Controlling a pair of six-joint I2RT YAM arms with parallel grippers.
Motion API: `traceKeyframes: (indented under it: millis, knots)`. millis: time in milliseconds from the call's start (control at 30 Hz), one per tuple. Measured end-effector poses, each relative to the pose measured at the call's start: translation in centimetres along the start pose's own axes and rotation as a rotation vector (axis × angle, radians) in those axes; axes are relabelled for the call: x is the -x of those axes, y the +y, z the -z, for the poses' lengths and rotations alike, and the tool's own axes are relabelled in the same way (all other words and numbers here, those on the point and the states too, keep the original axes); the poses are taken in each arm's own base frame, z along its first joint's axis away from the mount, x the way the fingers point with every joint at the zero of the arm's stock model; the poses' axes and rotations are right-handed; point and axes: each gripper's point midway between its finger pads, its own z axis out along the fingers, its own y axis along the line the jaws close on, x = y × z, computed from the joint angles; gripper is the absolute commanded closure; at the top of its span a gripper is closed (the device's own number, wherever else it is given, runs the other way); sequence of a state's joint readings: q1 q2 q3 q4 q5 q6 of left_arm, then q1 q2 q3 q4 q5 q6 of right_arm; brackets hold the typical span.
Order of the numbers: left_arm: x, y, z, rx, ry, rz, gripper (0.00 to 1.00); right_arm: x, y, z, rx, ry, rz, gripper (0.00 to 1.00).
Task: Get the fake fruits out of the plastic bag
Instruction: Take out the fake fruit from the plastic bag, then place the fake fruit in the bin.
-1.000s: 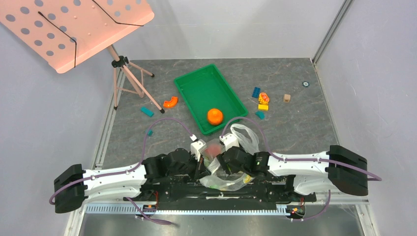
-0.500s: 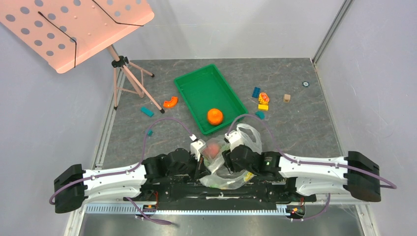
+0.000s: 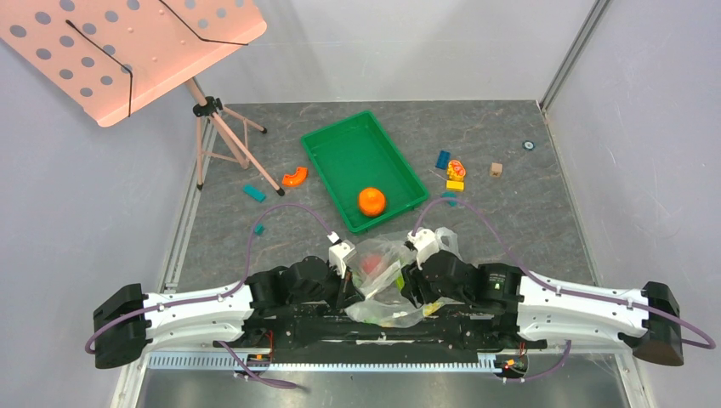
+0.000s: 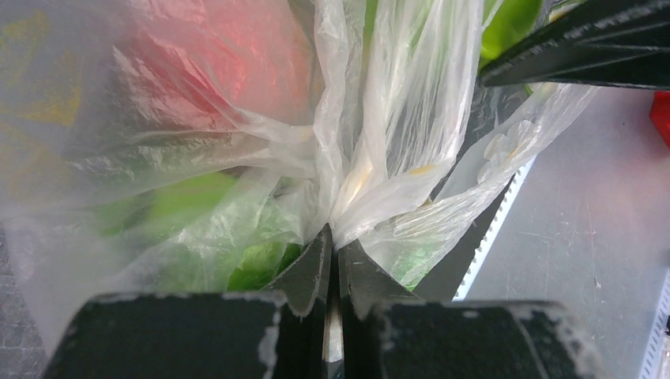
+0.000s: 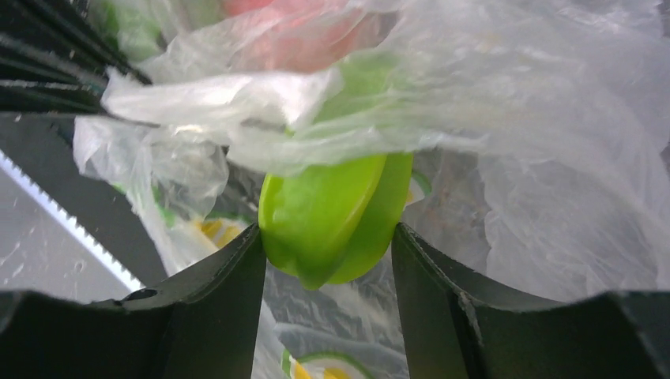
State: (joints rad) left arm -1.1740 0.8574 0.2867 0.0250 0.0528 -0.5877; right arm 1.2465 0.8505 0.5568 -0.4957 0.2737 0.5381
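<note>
Bag (image 3: 383,285): near centre, between both grippers.
Left gripper (image 4: 332,253): clenched on film, clear only from its wrist.
Right gripper (image 5: 328,234): grasping green fruit (image 5: 332,217); overhead view hides this.
Orange (image 3: 371,201): in far tray (image 3: 340,153).
Peach (image 4: 229,55): pink blur behind film.

1. Right arm (image 3: 578,297): swung outward to the right. Its rear elbow block now lies near the right edge of the top view, well beyond where it was a second ago.
2. Right fingers (image 5: 217,304): carried rightward with the arm.
3. Plastic bag (image 3: 383,253): drawn out from a narrow bunch into a wider sheet.
4. Loop handle (image 3: 448,239): formerly a tall open loop, now lower and flatter.
5. Pink peach (image 3: 367,263): seen more plainly through the film.
6. Green ribbed piece (image 5: 328,213): now a yellow-green streak right of the peach, not seen before.
</note>
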Motion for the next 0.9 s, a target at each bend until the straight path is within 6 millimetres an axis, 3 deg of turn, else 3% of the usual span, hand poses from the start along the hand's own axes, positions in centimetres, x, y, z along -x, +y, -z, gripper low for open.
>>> traceKeyframes:
  millis: [167, 533, 700, 900]
  knots:
    - [0.1, 0.2, 0.0, 0.01, -0.007, 0.0, 0.95, -0.1, 1.2, 1.5, 0.076, 0.036, 0.015, 0.52]
    - [0.6, 0.9, -0.1, 0.053, -0.036, 0.0, 0.95, 5.0, 4.5, 5.9, 0.236, -0.076, 0.003, 0.54]
    - [0.7, 1.0, -0.2, 0.058, -0.041, 0.0, 0.95, 7.1, 4.8, 6.0, 0.207, -0.1, 0.019, 0.6]
    - [0.7, 1.0, -0.2, 0.058, -0.041, 0.0, 0.95, 10.9, 4.8, 3.9, 0.124, -0.113, 0.035, 0.59]
